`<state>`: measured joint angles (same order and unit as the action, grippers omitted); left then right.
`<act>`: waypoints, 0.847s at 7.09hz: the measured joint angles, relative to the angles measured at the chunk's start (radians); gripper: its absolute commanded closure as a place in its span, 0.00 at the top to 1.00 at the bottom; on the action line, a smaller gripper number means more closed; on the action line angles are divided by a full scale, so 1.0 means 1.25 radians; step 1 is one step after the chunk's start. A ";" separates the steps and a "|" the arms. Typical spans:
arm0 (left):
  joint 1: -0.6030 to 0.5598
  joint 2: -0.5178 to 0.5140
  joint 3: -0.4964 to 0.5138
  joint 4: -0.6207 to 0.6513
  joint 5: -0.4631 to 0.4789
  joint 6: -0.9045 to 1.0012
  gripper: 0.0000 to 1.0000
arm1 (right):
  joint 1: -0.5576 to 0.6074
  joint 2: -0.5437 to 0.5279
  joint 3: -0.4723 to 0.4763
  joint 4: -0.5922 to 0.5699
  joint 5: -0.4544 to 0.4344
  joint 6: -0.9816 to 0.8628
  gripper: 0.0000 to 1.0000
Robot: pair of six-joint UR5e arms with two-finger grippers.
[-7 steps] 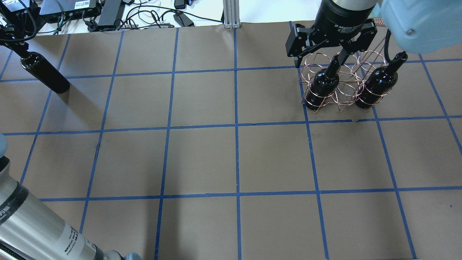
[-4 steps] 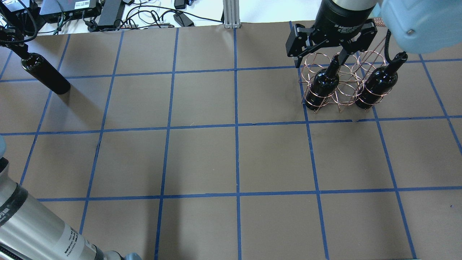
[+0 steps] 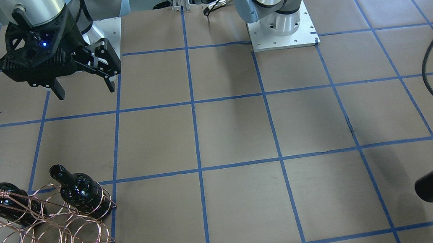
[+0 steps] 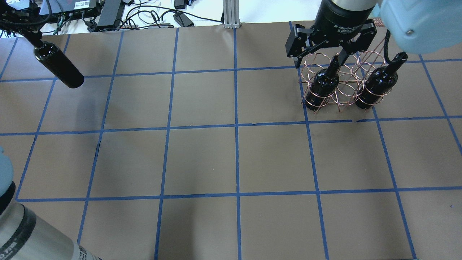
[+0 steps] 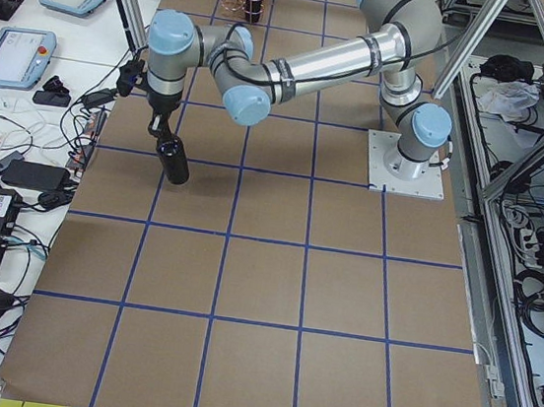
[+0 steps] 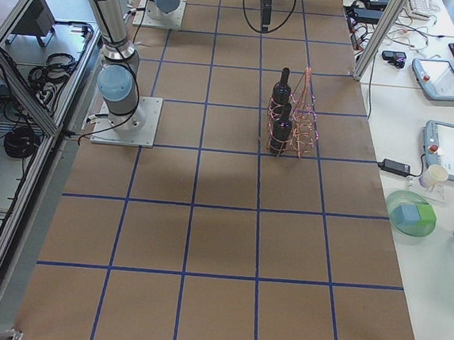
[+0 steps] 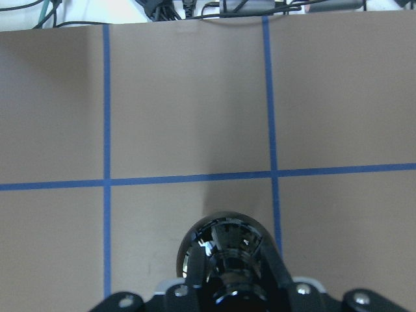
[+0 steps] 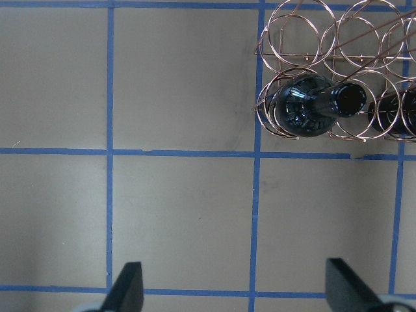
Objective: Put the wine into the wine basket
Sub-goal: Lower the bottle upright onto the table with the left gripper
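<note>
Near table edge (image 4: 144,35), wine (image 4: 59,66) aloft.

White "2F Adaptive" lettering on black body of right pincer (image 4: 319,60), remainder of line unreadable

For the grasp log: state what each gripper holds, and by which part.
The left gripper holds the wine bottle by its neck, jaws shut on it; the right gripper holds nothing, jaws open.
</note>
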<state>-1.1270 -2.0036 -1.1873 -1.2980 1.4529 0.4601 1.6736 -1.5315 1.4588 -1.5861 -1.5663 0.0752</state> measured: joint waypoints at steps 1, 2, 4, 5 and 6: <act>-0.041 0.050 -0.045 -0.010 0.004 -0.049 0.00 | 0.000 0.000 0.000 0.000 0.000 0.000 1.00; -0.078 0.098 -0.094 -0.015 0.006 -0.085 0.00 | 0.000 0.000 0.000 0.000 0.000 0.000 1.00; -0.165 0.181 -0.181 -0.018 0.008 -0.185 0.00 | 0.000 0.001 0.000 0.000 0.000 -0.002 1.00; -0.217 0.213 -0.219 -0.016 0.010 -0.248 0.00 | 0.000 0.001 0.000 0.000 0.000 -0.002 1.00; -0.267 0.234 -0.251 -0.007 0.010 -0.313 0.00 | 0.000 0.002 0.000 0.000 0.000 -0.002 1.00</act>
<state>-1.4613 -1.7104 -1.5012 -1.3071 1.4660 0.0686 1.6736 -1.5295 1.4588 -1.5861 -1.5659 0.0725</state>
